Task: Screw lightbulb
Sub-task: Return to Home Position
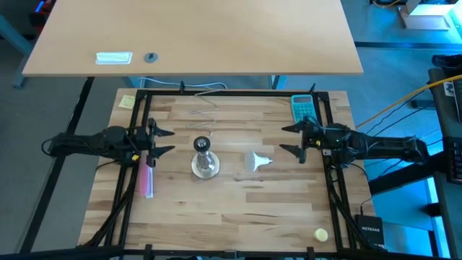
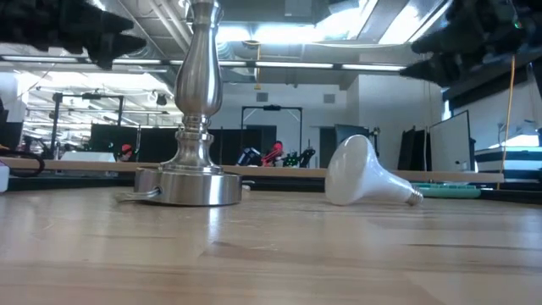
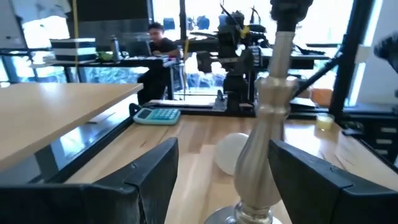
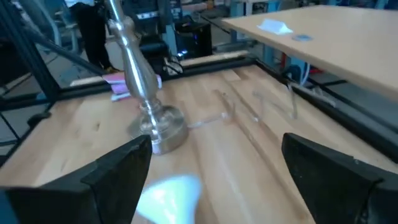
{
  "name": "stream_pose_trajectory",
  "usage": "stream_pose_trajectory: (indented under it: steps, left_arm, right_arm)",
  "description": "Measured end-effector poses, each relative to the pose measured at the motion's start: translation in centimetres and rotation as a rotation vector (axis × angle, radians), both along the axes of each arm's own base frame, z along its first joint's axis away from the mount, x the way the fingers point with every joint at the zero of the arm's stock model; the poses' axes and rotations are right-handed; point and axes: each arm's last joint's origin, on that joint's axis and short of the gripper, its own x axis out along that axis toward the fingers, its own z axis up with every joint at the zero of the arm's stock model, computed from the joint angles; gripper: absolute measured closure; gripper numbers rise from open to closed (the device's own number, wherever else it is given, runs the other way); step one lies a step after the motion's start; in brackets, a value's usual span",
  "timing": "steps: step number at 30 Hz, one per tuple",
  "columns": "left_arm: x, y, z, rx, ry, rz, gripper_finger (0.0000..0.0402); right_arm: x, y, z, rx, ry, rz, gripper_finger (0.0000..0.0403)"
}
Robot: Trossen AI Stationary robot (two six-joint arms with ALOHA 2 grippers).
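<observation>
The white frosted lightbulb lies on its side on the wooden table, right of centre, its screw base pointing to the table's right; it also shows in the right wrist view. The silvery socket stand stands upright on its round base left of the bulb. My left gripper is open, left of the stand and above the table. My right gripper is open, right of the bulb, above the table. Neither touches anything.
A pink and white stick lies near the left arm. A teal calculator lies at the far right, a yellow thing at the near right, a yellow note at the far left. A black frame rims the table.
</observation>
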Motion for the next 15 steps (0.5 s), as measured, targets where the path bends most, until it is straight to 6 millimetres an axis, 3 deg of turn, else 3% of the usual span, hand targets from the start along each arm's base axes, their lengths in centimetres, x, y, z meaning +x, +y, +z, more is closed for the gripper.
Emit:
stream_pose_trajectory:
  steps: [6,15]
  left_arm:
    - [-0.5,0.3,-1.9,-0.069,-0.048,0.016,0.0164]
    - [-0.4,0.6,-2.8,-0.085,0.013,0.008,0.0164]
  right_arm:
    - [-2.0,0.0,-1.2,0.075,-0.109,-0.053,0.0040]
    - [-3.6,0.3,-3.7,0.074,-0.179,-0.009,0.0040]
